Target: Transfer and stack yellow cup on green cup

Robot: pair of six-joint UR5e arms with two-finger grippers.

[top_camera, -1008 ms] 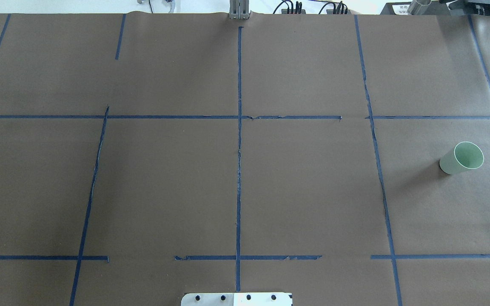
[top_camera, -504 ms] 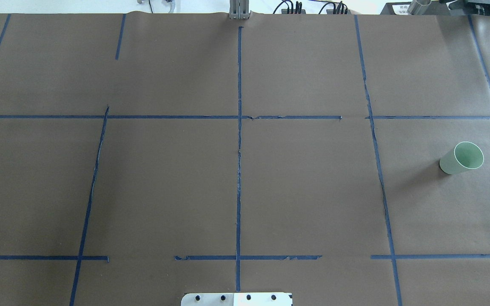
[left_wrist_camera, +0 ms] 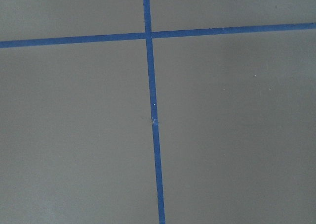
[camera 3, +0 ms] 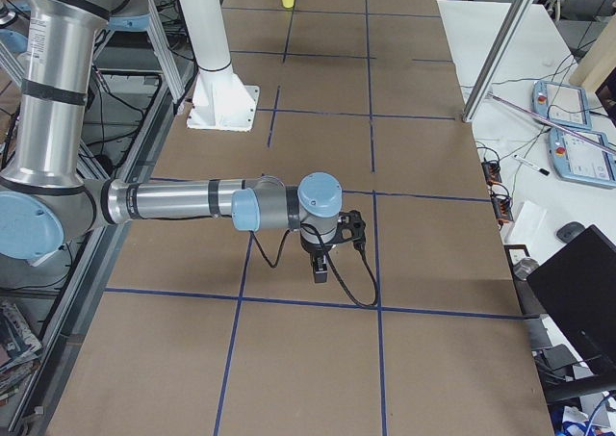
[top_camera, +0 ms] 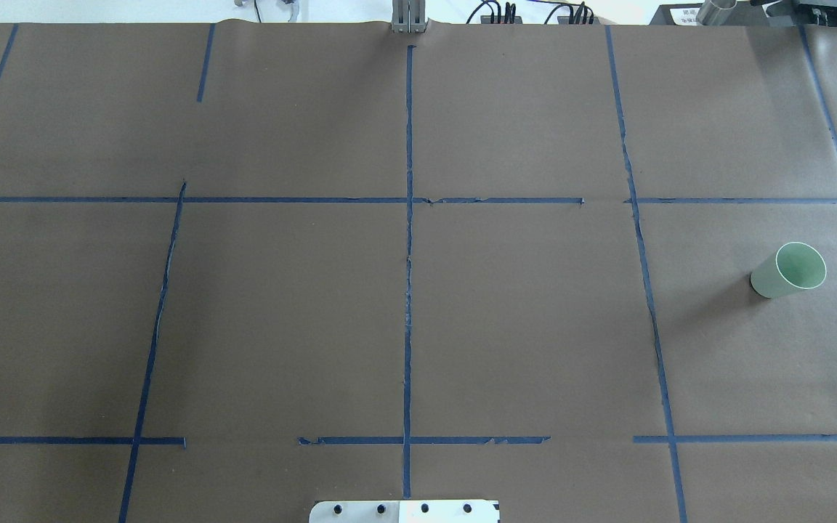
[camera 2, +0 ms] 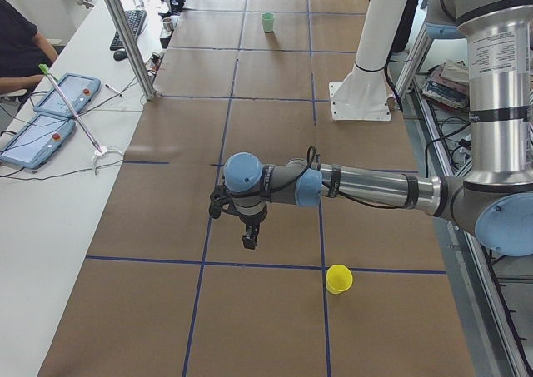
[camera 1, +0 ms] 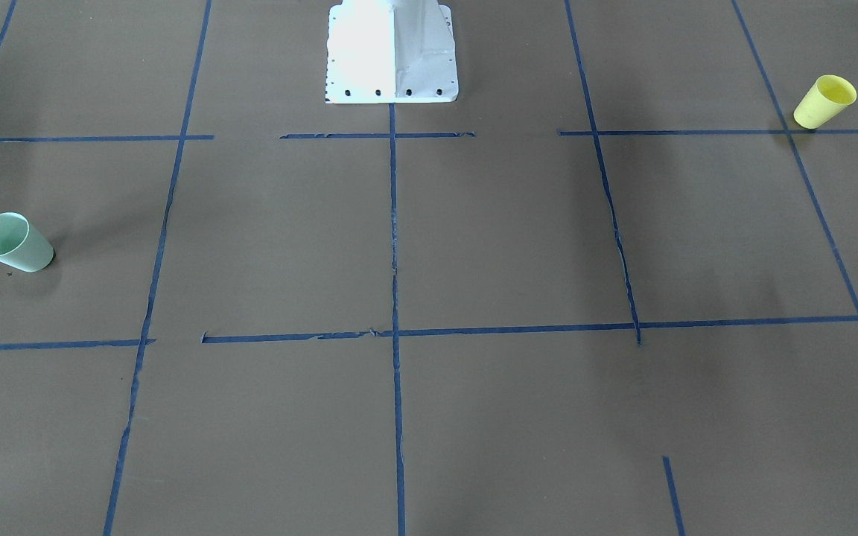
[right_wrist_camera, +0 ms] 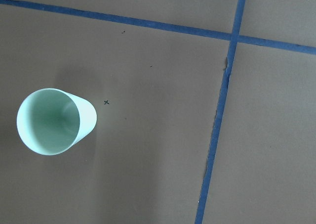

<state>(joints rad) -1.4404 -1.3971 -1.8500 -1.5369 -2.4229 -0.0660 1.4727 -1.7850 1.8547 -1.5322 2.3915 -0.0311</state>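
Exterior front-facing view: the yellow cup (camera 1: 825,100) is seen upright at a blue tape (camera 1: 393,223) crossing on the brown table (camera 1: 511,246), at the robot's left end. The green cup (camera 1: 13,242) is stood upright well apart, at the opposite end. The left gripper (camera 2: 248,237) and right gripper (camera 3: 320,269) are held above the table, apart from both cups. Their finger spread cannot be told.

Robotics lab. Bench (top_camera: 280,327) covered w/ brown paper, blue tape (top_camera: 409,290) grid. White arm pedestal (camera 1: 392,52) at 12 o'clock, front view. Side desk at 9–10 o'clock, left-end view: teach pendants (camera 2: 68,94), keyboard (camera 2: 136,21), seated operator (camera 2: 17,44). Alu. post (camera 2: 125,40) by desk.
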